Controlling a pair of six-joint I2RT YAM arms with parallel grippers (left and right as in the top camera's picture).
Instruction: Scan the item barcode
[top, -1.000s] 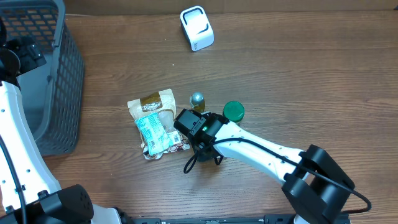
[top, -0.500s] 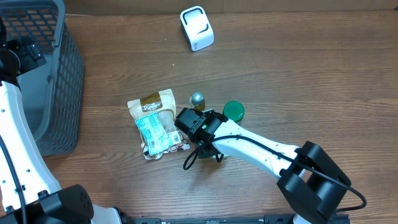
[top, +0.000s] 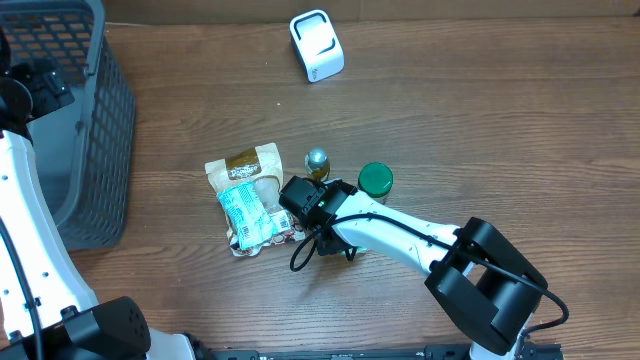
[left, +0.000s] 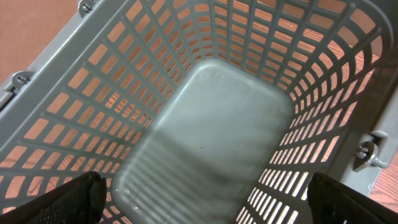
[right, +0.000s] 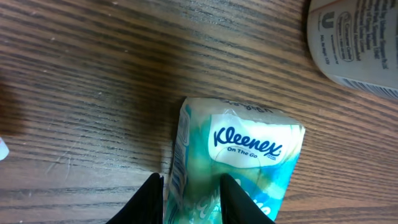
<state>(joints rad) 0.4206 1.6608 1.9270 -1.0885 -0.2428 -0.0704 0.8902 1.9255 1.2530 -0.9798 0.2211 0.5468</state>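
Currently, the table (top: 500, 110) carries a grey basket (left: 211, 124) at its left edge; the left claw (left: 208, 199) hangs over it, fully spread and gripping nothing. The right claw (right: 193, 200) is narrowed onto one end of the Kleenex tissue pack (right: 249, 149), one finger beside it, the other over its top face; the pack lies flat mid-table, apart from a snack bag (top: 245, 165).

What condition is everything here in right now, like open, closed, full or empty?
basket: empty
left end effector: open, over basket
right end effector: over tissue pack, grip unclear
tissue pack: lying flat, logo up
snack bag: lying flat
green-lidded jar: upright, lid on
silver-capped bottle: capped
white scanner: standing apart, untouched
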